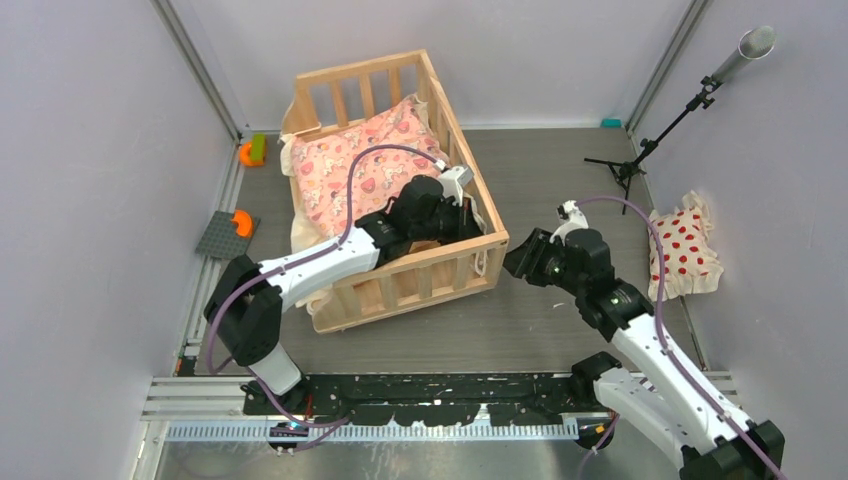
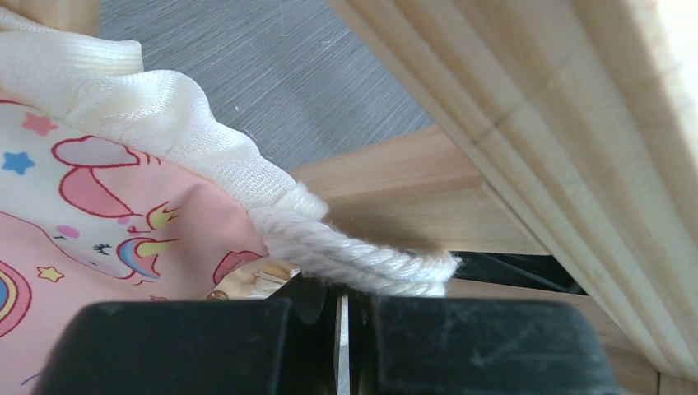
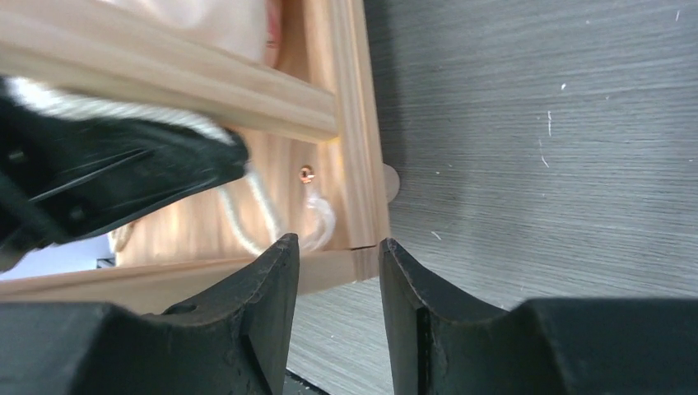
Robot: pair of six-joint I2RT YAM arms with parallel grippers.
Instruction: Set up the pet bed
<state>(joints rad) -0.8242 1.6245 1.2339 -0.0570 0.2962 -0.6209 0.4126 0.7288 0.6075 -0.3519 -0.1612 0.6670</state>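
Pet bed [image 1: 420,272]: light wood, slatted; corner post just beyond tips of right gripper [image 3: 337,244], fingers parted, nothing between. Left gripper [image 2: 343,303]: inside bed, fingers pressed shut; white cord [image 2: 362,262] touching tips, pink cushion [image 2: 99,214] close beside.

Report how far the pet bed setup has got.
Done: pink cushion lies in the pet bed. In hand: left pincer, shut, at a cream tie; right pincer open by the bed's corner. Left: dotted pillow lies outside the bed.
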